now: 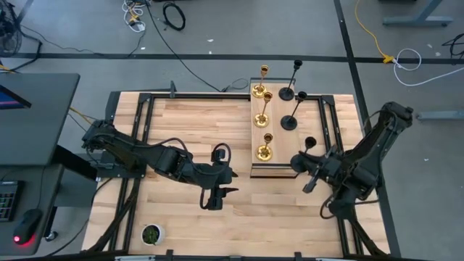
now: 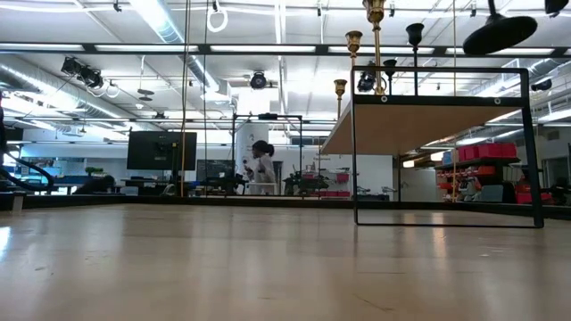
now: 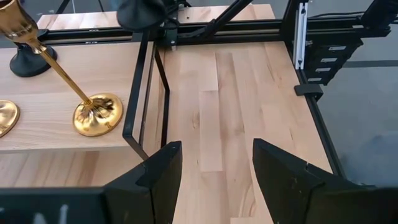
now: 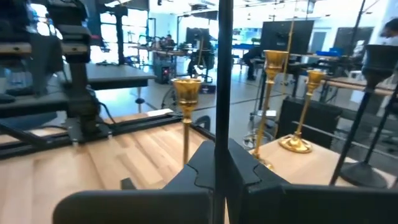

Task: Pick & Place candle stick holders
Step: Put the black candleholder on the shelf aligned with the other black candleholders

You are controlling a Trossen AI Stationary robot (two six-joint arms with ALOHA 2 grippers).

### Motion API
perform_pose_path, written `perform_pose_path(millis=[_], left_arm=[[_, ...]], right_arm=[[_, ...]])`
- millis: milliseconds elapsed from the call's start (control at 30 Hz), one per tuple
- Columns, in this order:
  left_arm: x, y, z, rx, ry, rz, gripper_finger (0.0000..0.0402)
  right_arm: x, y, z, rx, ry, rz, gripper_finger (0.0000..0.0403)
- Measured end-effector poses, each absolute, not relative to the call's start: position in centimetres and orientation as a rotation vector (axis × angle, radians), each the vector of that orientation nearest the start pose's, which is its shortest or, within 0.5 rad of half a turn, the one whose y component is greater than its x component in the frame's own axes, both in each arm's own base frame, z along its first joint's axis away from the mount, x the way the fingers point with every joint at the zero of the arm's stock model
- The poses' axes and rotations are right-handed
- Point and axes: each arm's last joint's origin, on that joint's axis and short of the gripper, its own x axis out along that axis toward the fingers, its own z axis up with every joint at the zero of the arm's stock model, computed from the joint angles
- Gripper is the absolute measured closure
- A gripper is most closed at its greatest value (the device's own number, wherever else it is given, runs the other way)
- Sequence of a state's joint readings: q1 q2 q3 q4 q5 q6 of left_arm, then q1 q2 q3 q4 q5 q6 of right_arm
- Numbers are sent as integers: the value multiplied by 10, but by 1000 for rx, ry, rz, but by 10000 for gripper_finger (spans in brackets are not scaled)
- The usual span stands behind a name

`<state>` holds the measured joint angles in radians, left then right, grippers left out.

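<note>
Three gold candle stick holders (image 1: 262, 119) stand on their round bases in a row on a raised wooden platform (image 1: 281, 141). Two black ones (image 1: 288, 109) stand beside them. My right gripper (image 1: 303, 164) is shut on a third black holder (image 2: 500, 32), which is in the air by the platform's near right corner. My left gripper (image 1: 217, 194) hovers open over the bare table to the left of the platform. Nothing is between its fingers (image 3: 163, 171). My right gripper pinches the black holder's thin stem (image 4: 219, 124) between its two shut fingers. The fingers come at it level and lie across the stem. The holder stands roughly upright in the hold, with its round base (image 2: 500, 34) lifted clear above the platform's top.
The platform rests on a thin black frame (image 2: 355, 152) with open space beneath it. A small green plant pot (image 1: 151, 233) sits near the table's front left corner. Black rails (image 3: 298, 37) run along the table's edges. A person (image 2: 263, 169) stands far off in the room.
</note>
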<state>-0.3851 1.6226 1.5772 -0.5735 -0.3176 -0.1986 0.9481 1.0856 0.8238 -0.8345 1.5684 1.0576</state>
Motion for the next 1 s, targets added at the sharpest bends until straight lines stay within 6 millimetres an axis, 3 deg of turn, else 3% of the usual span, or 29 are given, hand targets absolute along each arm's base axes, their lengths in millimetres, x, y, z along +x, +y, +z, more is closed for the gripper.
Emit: perform_pose_path(millis=[233, 600, 700, 1000], left_arm=[[336, -126, 361, 20, 583, -8, 204], [336, -126, 361, 21, 582, -7, 204], [337, -126, 360, 21, 580, -3, 204], [344, -126, 352, 36, 599, -2, 204]], right_arm=[[128, 111, 261, -65, 27, -684, 399], [103, 69, 239, 105, -41, -746, 399], [102, 68, 240, 168, -70, -747, 399], [105, 71, 228, 134, -49, -743, 399]])
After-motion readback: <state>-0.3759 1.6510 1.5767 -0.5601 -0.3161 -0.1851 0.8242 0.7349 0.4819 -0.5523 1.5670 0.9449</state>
